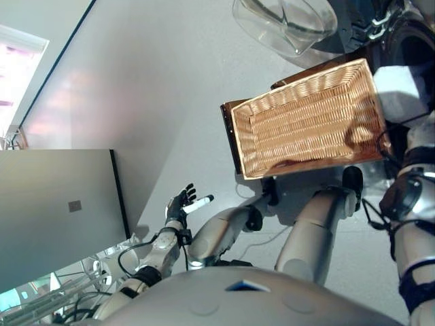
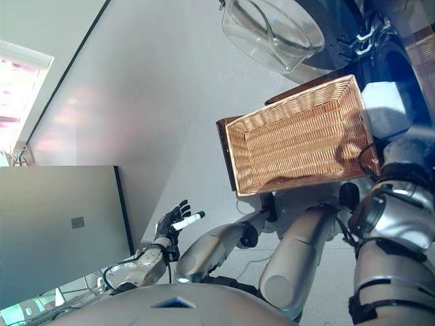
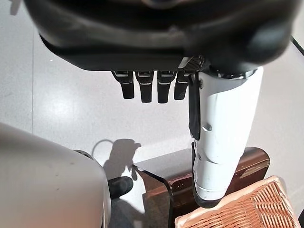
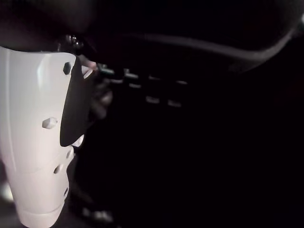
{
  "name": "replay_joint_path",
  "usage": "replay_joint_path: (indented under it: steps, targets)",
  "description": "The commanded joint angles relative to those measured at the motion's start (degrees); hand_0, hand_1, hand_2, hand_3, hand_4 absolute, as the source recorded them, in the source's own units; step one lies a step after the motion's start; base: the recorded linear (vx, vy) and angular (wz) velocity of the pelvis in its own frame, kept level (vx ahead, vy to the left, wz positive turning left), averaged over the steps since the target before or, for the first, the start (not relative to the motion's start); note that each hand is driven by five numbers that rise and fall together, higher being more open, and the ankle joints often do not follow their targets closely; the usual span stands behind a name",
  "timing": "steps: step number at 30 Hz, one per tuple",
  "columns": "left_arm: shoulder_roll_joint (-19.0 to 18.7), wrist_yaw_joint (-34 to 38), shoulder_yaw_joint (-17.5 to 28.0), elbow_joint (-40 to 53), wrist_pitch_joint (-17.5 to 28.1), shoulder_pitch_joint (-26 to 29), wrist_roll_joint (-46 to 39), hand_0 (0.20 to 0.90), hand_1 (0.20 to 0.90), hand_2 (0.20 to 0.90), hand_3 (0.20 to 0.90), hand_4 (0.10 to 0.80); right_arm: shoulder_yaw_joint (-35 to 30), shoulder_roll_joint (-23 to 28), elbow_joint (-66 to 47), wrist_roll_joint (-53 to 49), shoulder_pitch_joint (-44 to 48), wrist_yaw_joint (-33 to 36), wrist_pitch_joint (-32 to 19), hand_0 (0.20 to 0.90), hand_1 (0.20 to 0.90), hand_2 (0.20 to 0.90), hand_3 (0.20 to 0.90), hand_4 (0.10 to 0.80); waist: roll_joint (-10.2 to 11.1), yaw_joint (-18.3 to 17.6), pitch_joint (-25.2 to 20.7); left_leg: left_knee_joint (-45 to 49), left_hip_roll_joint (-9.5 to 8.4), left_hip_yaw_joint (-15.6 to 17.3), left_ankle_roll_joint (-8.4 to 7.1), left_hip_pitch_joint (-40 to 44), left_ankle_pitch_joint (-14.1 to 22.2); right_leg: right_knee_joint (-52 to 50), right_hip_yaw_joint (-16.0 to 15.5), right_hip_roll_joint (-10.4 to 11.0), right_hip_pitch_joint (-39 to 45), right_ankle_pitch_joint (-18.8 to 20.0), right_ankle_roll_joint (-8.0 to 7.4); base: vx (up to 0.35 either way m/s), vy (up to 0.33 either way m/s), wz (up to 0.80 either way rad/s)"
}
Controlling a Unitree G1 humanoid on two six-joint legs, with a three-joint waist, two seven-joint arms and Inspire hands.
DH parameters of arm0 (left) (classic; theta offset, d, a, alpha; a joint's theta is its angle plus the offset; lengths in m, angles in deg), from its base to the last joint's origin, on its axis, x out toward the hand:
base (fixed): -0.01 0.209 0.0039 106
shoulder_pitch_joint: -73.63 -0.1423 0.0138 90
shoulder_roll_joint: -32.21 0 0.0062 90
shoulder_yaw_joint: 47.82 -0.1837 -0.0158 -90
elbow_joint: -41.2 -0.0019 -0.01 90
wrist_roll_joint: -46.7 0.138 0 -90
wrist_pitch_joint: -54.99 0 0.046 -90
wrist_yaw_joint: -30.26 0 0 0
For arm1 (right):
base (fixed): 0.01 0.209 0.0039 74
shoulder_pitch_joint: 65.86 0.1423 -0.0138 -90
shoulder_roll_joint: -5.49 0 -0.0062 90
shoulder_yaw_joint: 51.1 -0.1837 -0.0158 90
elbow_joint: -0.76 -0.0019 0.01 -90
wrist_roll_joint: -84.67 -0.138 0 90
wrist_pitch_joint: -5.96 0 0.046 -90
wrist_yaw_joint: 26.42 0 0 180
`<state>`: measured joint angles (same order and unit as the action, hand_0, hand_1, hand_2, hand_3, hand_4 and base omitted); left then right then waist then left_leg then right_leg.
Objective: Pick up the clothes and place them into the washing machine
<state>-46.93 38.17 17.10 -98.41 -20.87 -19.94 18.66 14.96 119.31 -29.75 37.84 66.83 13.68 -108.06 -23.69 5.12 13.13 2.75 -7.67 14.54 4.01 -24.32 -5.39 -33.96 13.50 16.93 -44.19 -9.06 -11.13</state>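
Pale grey flooring (image 1: 170, 88) filled most of both eye views, and we took the rectangular tan woven wicker basket (image 1: 309, 119) as our landmark. It sat on a dark brown glossy stand (image 3: 209, 173), and we saw no clothes inside it. Beyond the basket stood the washing machine (image 2: 401, 41) with its clear round glass door (image 1: 285, 24) swung wide. Well apart from the basket, toward the robot's left, we saw a large flat grey panel (image 1: 58, 210).

We found the left hand (image 1: 181, 204) held above the floor, away from the basket on the panel's side, fingers spread and straight, holding nothing. Its wrist view confirmed this: short dark fingers (image 3: 147, 88) hung loose beside the white-covered thumb, with the stand and a basket corner below.

Only the right wrist view showed the right hand (image 4: 40, 142), and there just its white-covered thumb against darkness; we could not tell its fingers' state. Clothes appeared in no view.
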Motion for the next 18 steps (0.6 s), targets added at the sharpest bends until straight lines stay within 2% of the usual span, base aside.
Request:
replay_joint_path:
  steps: [1, 2, 4, 9, 14, 18]
  targets:
    - [-1.8, 2.4, 4.6, -4.2, 3.2, -0.4, 2.2, 0.9, 0.9, 0.9, 0.9, 0.8, 6.6, 4.7, -4.9, 13.9, -5.0, 1.7, 2.0, 0.9, 0.9, 0.9, 0.9, 0.8, -0.5, -1.1, -3.9, 8.8, 4.26, -0.6, -7.04, -4.3, 5.4, 10.8, -1.4, -0.2, 5.3, 5.8, 4.63, 0.0, 0.0, 0.0]
    - [-1.8, 2.4, 4.7, -4.2, 3.3, -0.5, 2.2, 0.9, 0.9, 0.9, 0.9, 0.8, 6.6, 4.6, -5.1, 14.1, -5.0, 1.9, 2.1, 0.9, 0.9, 0.9, 0.9, 0.8, -0.5, -1.2, -3.9, 8.8, 4.27, -0.6, -7.04, -4.2, 5.4, 10.8, -1.4, -0.2, 5.3, 5.8, 4.63, 0.0, 0.0, 0.0]
    - [-2.2, 2.4, 5.5, -3.9, 3.8, -0.3, 2.8, 0.9, 0.9, 0.9, 0.9, 0.8, 9.1, 4.4, -7.5, 20.6, -6.5, 3.2, 3.7, 0.9, 0.9, 0.9, 0.9, 0.8, 0.0, -1.4, -3.5, 8.8, 4.43, -0.5, -7.04, -4.1, 5.3, 11.2, -1.4, -0.5, 5.7, 6.0, 4.68, -0.007, -0.009, -0.08]
    - [-2.3, 2.9, 6.0, -4.2, 4.4, -0.1, 3.1, 0.9, 0.9, 0.9, 0.9, 0.8, 9.9, 2.0, -10.3, 24.6, -8.0, 4.5, 4.3, 0.9, 0.9, 0.9, 0.9, 0.8, 0.6, -1.6, -3.5, 8.8, 4.56, -0.3, -7.01, -3.8, 5.3, 11.8, -1.4, -0.6, 6.3, 6.3, 4.64, 0.008, -0.002, -0.1]
    - [-2.2, 3.7, 6.9, -5.2, 4.9, 0.3, 3.3, 0.9, 0.9, 0.9, 0.9, 0.8, 9.8, -2.5, -17.1, 31.1, -13.2, 6.5, 5.0, 0.9, 0.9, 0.9, 0.9, 0.8, 1.2, -2.2, -3.4, 8.5, 4.69, -0.3, -6.99, -3.1, 5.2, 12.3, -1.7, -0.9, 7.3, 6.3, 4.72, 0.0, 0.0, 0.0]
    - [-1.9, 3.9, 8.1, -6.3, 5.3, 0.2, 3.7, 0.9, 0.9, 0.9, 0.9, 0.8, 13.0, -4.9, -21.0, 39.5, -18.7, 5.7, 8.0, 0.9, 0.9, 0.9, 0.9, 0.8, 2.2, -2.9, -3.1, 8.3, 5.01, 0.0, -6.96, -2.6, 5.2, 12.8, -1.6, -1.3, 7.9, 6.7, 4.72, 0.006, -0.012, -0.04]
